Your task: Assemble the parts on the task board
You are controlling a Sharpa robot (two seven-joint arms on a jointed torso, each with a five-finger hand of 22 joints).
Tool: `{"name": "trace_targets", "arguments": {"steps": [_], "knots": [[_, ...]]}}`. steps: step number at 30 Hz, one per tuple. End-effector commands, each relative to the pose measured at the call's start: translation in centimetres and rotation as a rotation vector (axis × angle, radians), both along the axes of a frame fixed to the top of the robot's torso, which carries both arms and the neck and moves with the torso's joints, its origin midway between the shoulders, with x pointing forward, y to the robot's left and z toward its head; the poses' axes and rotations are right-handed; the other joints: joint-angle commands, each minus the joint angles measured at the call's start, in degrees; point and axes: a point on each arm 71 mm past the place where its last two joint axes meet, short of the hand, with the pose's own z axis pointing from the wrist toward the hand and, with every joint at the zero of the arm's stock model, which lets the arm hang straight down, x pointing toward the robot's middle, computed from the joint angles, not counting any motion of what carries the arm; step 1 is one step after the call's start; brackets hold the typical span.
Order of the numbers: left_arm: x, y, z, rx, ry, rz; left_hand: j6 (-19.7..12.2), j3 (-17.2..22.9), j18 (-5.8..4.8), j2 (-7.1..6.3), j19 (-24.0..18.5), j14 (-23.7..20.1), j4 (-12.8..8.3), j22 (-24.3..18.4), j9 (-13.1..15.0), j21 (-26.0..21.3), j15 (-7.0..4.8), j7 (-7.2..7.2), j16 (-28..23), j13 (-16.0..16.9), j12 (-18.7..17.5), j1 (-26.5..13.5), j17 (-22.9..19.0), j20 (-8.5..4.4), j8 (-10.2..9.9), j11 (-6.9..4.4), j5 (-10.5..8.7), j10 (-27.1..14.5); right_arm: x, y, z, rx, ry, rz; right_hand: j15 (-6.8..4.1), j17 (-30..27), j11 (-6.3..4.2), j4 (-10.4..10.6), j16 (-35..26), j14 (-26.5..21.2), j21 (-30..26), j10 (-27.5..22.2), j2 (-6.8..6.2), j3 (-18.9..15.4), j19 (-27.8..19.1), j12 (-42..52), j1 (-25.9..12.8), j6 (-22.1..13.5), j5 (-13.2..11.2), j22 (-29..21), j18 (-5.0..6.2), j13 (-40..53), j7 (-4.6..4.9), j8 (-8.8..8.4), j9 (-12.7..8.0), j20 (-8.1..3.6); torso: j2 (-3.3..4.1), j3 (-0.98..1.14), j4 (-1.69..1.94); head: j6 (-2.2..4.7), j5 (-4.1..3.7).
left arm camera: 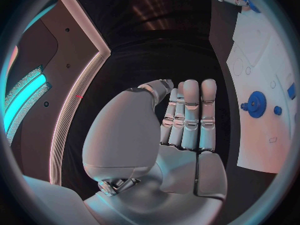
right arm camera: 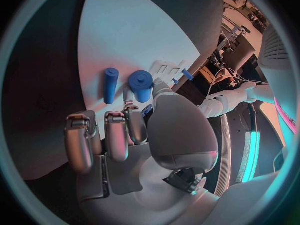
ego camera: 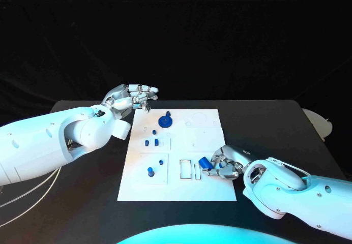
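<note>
The right hand (ego camera: pixel 226 163) hovers over the near right part of the white task board (ego camera: pixel 209 190), its fingers (ego camera: pixel 220 173) curled around a blue cylindrical part (ego camera: pixel 204 162) that shows just beyond the fingertips, pinched between the thumb and the nearest finger and held over the board beside a rectangular slot (ego camera: pixel 185 170). In the right wrist view the same hand (right arm camera: pixel 147 135) has its fingers (right arm camera: pixel 116 135) bent downward, a stout blue cylinder (right arm camera: pixel 140 85) standing directly past the fingertips and a slimmer blue peg (right arm camera: pixel 110 85) just beside it, further from the thumb; whether the peg touches the fingers cannot be told. The left hand (ego camera: pixel 132 97) hovers off the far left corner of the board, holding nothing, its fingers (ego camera: pixel 143 93) close together and slightly bent. In the left wrist view that hand (left arm camera: pixel 181 130) shows its fingers (left arm camera: pixel 191 112) straight and side by side, thumb folded across the palm, with a blue gear (left arm camera: pixel 256 104) on the board well beyond the fingertips to one side. In the head view the gear (ego camera: pixel 166 121) lies near the left hand's fingertips but apart from them, and several small blue pegs (ego camera: pixel 152 143) stand in the board's left half, between the two hands.
</note>
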Motion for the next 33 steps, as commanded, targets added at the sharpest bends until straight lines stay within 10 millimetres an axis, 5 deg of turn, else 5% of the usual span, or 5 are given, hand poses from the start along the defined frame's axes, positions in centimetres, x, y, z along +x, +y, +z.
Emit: {"name": "trace_targets", "arguments": {"steps": [1, 16, 33], "knots": [[-0.1, -0.2, 0.1, -0.013, -0.001, -0.015, -0.38, 0.06, 0.32, 0.45, -0.26, -0.45, -0.15, -0.05, 0.05, -0.22, 0.08, 0.16, -0.28, 0.09, 0.31, -0.04, -0.09, 0.06, -0.23, 0.09, 0.29, -0.43, -0.4, 0.0, -0.2, -0.002, -0.003, -0.010, -0.02, 7.86, -0.15, -0.05, 0.45, 4.46, 0.30, 0.55, 0.54, 0.00, 6.00, 0.37, 1.44, 0.62, 1.02, 15.09, -0.81, 3.10, -0.31, -0.10, 0.20, -0.02, 0.00, 0.03, -0.06, 0.05, -0.06], [0.0, -0.4, 0.1, -0.014, -0.003, -0.016, -0.41, 0.05, 0.34, 0.47, -0.33, -0.46, -0.11, -0.14, 0.05, -0.32, 0.09, 0.15, -0.29, 0.10, 0.35, -0.11, -0.10, 0.07, -0.24, 0.10, 0.30, -0.49, -0.4, 0.4, 3.1, 0.113, -0.086, -0.056, -0.57, 8.49, -0.82, -0.04, 0.74, 4.59, 0.30, 1.41, 2.21, 1.57, 6.00, 1.15, 4.35, 2.12, 3.70, 15.09, -0.81, 4.38, -1.06, -0.10, 0.40, -0.50, 0.00, 0.04, -0.05, 0.36, -0.44], [-0.1, -0.6, 0.1, -0.017, -0.002, -0.023, -0.41, 0.05, 0.34, 0.47, -0.33, -0.46, -0.11, -0.14, 0.05, -0.32, 0.09, 0.15, -0.29, 0.10, 0.35, -0.11, -0.10, 0.07, -0.24, 0.10, 0.30, -0.49, -0.4, 4.2, 1.6, 0.103, 0.096, 0.056, -0.67, 8.09, -0.89, 0.13, 0.57, 4.50, 0.30, 0.91, 2.78, 1.23, 6.00, 0.08, 1.79, 2.73, 4.33, 15.09, -0.81, 3.56, -1.13, -0.25, 0.46, -0.64, 0.11, 0.02, 0.05, -0.05, -0.05]]}}
